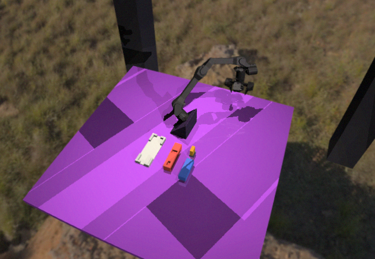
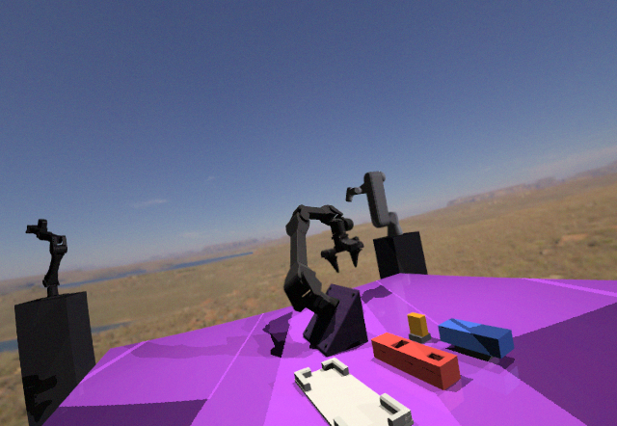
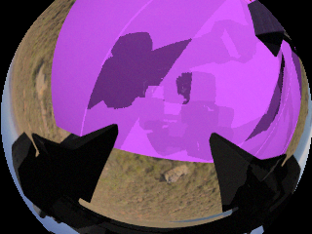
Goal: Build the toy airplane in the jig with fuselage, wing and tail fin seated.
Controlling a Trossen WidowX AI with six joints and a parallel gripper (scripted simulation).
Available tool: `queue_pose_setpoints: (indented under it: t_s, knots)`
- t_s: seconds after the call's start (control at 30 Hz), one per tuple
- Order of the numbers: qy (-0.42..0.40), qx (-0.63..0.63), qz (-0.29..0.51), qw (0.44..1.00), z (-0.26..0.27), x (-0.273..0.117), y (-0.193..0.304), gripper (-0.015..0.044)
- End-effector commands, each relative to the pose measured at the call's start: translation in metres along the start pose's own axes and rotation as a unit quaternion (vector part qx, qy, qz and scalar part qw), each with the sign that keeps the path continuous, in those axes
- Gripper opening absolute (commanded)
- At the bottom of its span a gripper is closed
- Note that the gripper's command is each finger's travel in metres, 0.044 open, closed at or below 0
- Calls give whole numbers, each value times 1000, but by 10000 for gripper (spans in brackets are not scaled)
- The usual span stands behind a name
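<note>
Purple table (image 1: 120,189) (image 2: 224,361) (image 3: 195,29): supports all parts. Arm (image 1: 190,90) (image 2: 298,242): raised, gripper (image 1: 238,92) (image 2: 346,268) (image 3: 166,133) above table, fingers wide apart, nothing between. Pale cradle (image 1: 150,150) (image 2: 343,393): unfilled. Red fuselage (image 1: 171,159) (image 2: 411,361): beside cradle, sockets unoccupied. Blue wing (image 1: 186,171) (image 2: 473,339): beside fuselage. Yellow tail fin (image 1: 192,150) (image 2: 417,325): upright, near both.
</note>
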State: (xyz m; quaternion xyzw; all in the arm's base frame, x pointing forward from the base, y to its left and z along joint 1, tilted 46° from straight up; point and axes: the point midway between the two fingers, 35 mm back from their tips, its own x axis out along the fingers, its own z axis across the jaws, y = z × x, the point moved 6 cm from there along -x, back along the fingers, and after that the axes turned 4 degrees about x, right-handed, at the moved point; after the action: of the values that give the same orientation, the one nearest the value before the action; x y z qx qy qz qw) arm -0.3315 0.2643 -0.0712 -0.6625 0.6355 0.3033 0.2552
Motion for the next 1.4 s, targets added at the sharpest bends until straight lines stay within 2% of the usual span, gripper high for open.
queue_pose_setpoints:
  t_s: [0.0,0.1,0.17,0.5,0.77,1.1,1.37]
  knots:
    - [14,32,14,999,0,0,3,440]
    - [13,31,15,999,1,-1,0,440]
    - [3,25,24,999,10,-14,-19,440]
    - [-67,0,42,997,39,-88,-177,440]
    - [-95,-10,24,995,18,-112,-305,440]
    - [-83,21,-8,996,-66,-93,-469,440]
    - [-31,40,-14,999,-166,-42,-552,440]
